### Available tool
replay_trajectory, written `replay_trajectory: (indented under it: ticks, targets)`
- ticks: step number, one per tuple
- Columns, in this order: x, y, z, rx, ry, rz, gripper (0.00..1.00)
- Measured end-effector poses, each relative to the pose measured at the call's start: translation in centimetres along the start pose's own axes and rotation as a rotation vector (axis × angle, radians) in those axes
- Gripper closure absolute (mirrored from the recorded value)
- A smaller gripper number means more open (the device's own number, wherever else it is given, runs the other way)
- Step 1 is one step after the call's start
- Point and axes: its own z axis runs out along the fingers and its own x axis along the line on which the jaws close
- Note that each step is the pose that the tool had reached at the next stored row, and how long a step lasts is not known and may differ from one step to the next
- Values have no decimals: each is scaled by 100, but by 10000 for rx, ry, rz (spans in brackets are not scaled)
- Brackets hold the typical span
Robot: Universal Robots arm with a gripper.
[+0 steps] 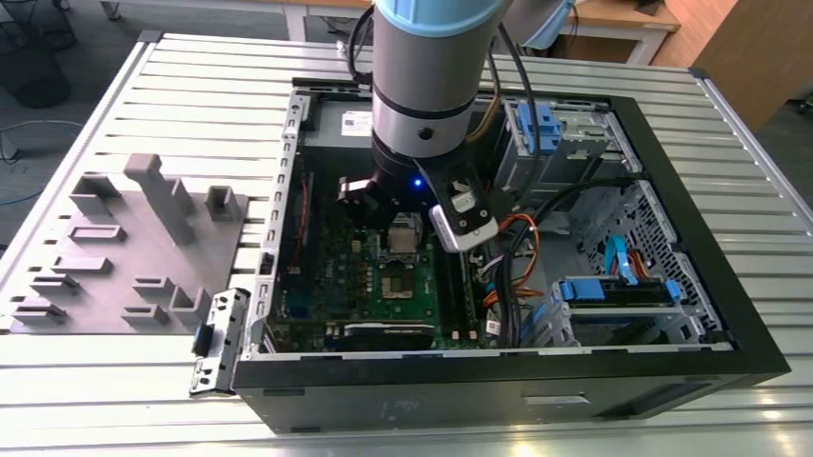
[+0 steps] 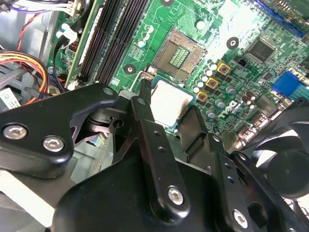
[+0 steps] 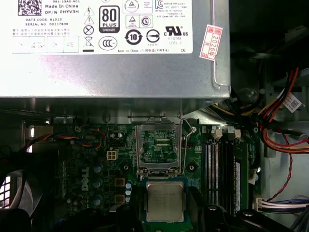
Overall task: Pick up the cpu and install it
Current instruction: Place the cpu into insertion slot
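Note:
The cpu (image 2: 169, 102) (image 3: 165, 200) is a flat square chip with a silvery top and a green rim. My gripper (image 2: 170, 110) (image 3: 165, 215) is shut on it, one black finger (image 2: 146, 99) on each side. The chip hangs just beside the open motherboard socket (image 2: 179, 53) (image 3: 159, 147), whose metal frame is swung up and whose contact field is bare. In the exterior view my gripper (image 1: 404, 228) reaches down into the open computer case, low over the green motherboard (image 1: 381, 305).
The silver power supply (image 3: 106, 48) stands right behind the socket. Memory slots (image 3: 219, 169) (image 2: 111, 38) run along one side, with coloured cables (image 3: 282, 125) beyond. A black fan (image 2: 289, 164) sits close by. Drive cages (image 1: 559, 133) fill the case's right; a grey fixture block (image 1: 128, 248) lies outside on the left.

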Motion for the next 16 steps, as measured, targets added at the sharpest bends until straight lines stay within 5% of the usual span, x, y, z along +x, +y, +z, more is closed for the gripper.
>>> replay_trajectory:
  ticks: [16]
  targets:
    - [1,-50,78,-1,0,0,53]
